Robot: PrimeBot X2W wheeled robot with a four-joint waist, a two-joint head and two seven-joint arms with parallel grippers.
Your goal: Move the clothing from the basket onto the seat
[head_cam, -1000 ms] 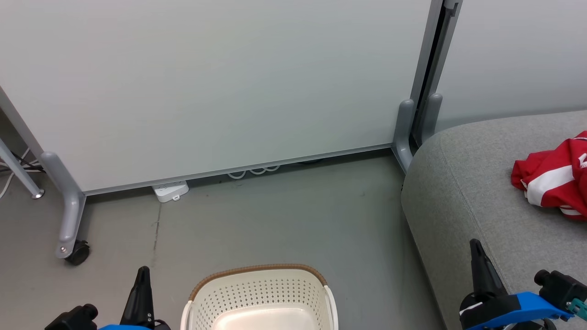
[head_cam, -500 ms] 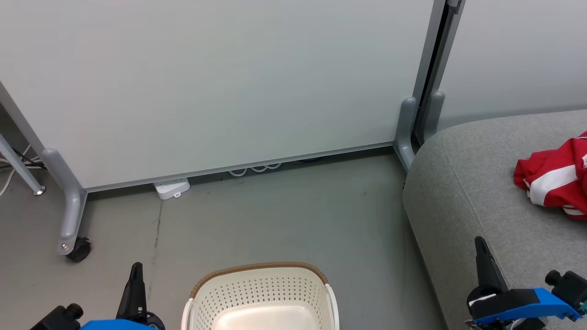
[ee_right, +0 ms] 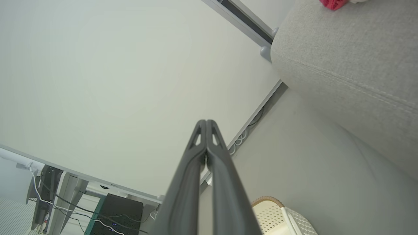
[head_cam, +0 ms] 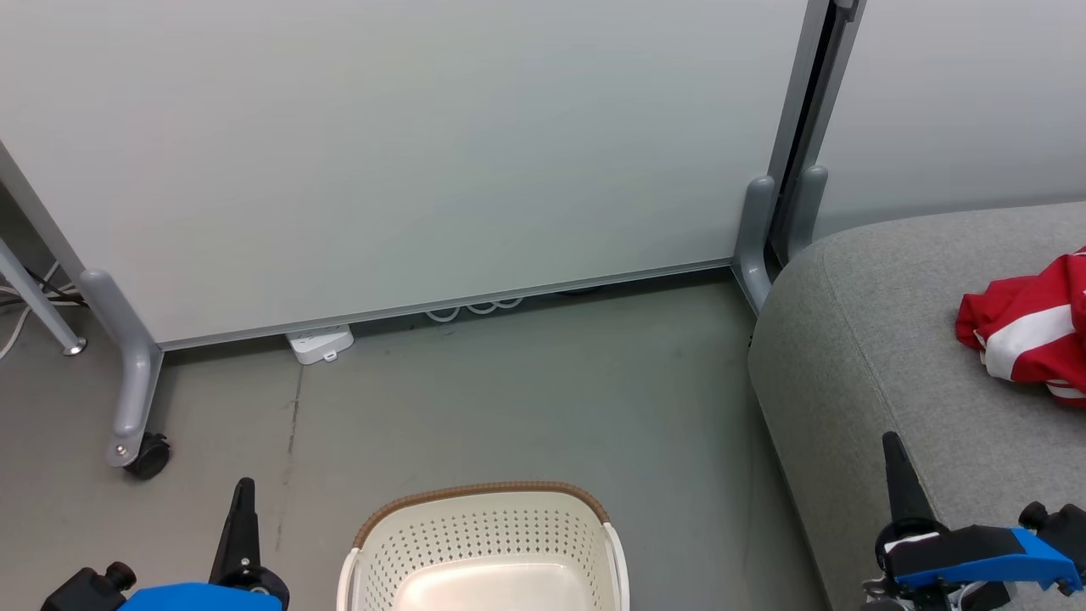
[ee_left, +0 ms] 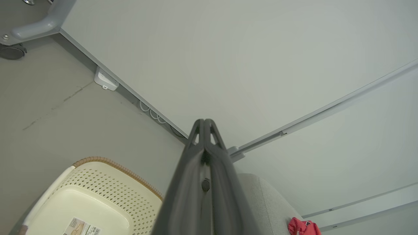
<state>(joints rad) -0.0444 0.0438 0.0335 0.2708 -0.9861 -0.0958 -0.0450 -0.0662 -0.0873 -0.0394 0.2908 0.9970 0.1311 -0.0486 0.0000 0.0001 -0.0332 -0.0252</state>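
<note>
The red clothing [head_cam: 1031, 335] with white stripes lies crumpled on the grey seat [head_cam: 857, 339] at the right; a corner of the clothing [ee_left: 302, 227] [ee_right: 333, 3] peeks into both wrist views. The cream perforated basket [head_cam: 484, 543] stands on the floor at bottom centre, and what shows of its inside is bare; its bottom [ee_left: 81, 209] carries a label. My left gripper [head_cam: 243, 492] rises left of the basket, shut with nothing in it [ee_left: 204, 122]. My right gripper [head_cam: 891, 445] stands over the seat's front edge, shut and empty too [ee_right: 206, 122].
A pale wheeled partition [head_cam: 382, 161] runs across the back, with a caster foot [head_cam: 136, 441] at the left and another foot [head_cam: 751, 238] beside the seat. A white power strip [head_cam: 318, 344] and cables lie under it. Grey floor [head_cam: 526, 399] spreads between basket and partition.
The head camera has drifted, so the whole scene has slid slightly up and right. Both grippers have risen slightly in the view.
</note>
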